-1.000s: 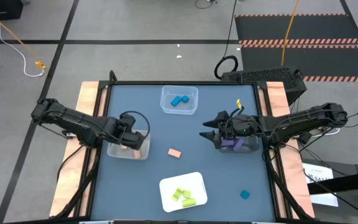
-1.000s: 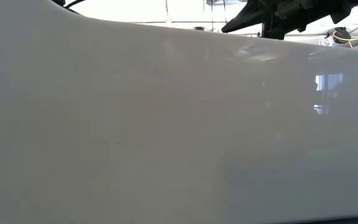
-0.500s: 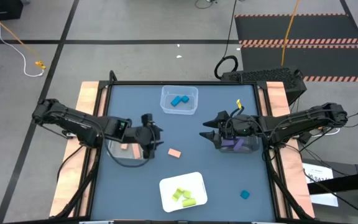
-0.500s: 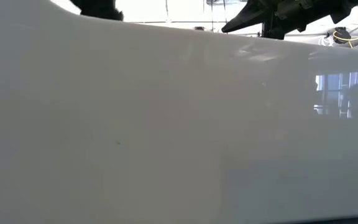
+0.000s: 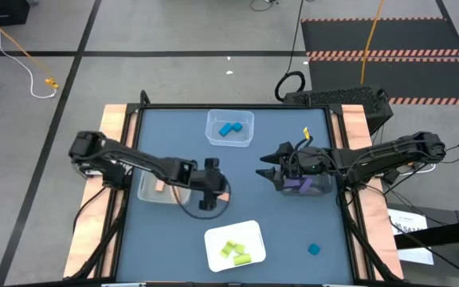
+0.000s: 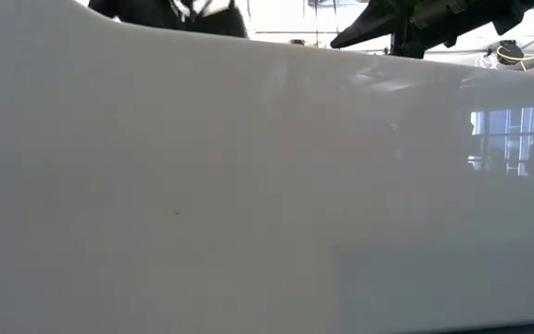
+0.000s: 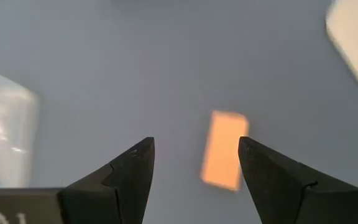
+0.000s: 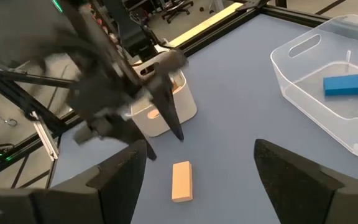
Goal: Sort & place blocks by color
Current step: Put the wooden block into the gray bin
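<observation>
A tan block (image 7: 224,149) lies flat on the blue table. My left gripper (image 7: 196,142) hangs open just above it, one finger on either side, touching nothing; the right wrist view shows the same gripper (image 8: 163,146) over the block (image 8: 181,180). In the high view the left gripper (image 5: 216,191) covers the block. My right gripper (image 5: 265,166) waits open at the table's right, beside the dark bin (image 5: 313,188) holding purple blocks (image 5: 296,184). A lone blue block (image 5: 314,249) lies near the right near corner.
A clear bin (image 5: 249,119) at the far side holds blue blocks (image 5: 229,127). Another clear bin (image 5: 146,190) on the left holds two tan blocks (image 5: 159,187). A white tray (image 5: 213,239) at the near edge holds yellow-green blocks (image 5: 233,250); its wall (image 6: 248,186) fills the low view.
My left gripper has travelled from above the left clear bin toward the table's right and slightly nearer, ending over the tan block in the middle. Two tan blocks now show inside that bin. The right arm has kept still.
</observation>
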Motion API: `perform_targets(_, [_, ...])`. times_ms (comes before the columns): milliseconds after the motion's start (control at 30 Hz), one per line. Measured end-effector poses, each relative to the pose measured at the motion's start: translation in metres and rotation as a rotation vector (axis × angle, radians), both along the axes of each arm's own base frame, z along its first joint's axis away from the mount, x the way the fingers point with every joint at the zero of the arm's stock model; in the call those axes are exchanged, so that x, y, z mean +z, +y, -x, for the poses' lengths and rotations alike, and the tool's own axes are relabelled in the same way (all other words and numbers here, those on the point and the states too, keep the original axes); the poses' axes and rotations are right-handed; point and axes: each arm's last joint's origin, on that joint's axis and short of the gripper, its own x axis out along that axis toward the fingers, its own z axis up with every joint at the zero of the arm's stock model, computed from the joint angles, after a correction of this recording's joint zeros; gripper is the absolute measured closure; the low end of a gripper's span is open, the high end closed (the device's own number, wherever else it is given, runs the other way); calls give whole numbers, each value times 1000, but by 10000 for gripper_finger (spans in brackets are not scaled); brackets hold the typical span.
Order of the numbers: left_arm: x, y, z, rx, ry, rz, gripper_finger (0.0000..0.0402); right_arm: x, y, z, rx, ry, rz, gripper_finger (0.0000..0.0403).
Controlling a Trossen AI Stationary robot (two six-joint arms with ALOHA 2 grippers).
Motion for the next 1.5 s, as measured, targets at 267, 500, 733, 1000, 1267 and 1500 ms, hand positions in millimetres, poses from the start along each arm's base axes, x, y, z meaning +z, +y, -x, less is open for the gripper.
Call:
perform_targets(267, [-38, 1, -13, -53, 111, 98, 170, 0, 0, 0, 0, 0, 0, 117])
perform_targets(500, [-49, 5, -23, -123, 84, 165, 170, 0, 0, 0, 0, 0, 0, 117])
perform_targets(733, [-51, 9, -24, -177, 80, 129, 170, 0, 0, 0, 0, 0, 0, 117])
perform_targets(1000, [-74, 10, -27, -205, 149, 105, 170, 0, 0, 0, 0, -1, 0, 117])
perform_targets(1267, [-83, 6, -27, -128, 178, 56, 210, 0, 0, 0, 0, 1, 0, 117])
perform_targets(1500, [-78, 6, -25, -77, 184, 104, 275, 0, 0, 0, 0, 1, 0, 117])
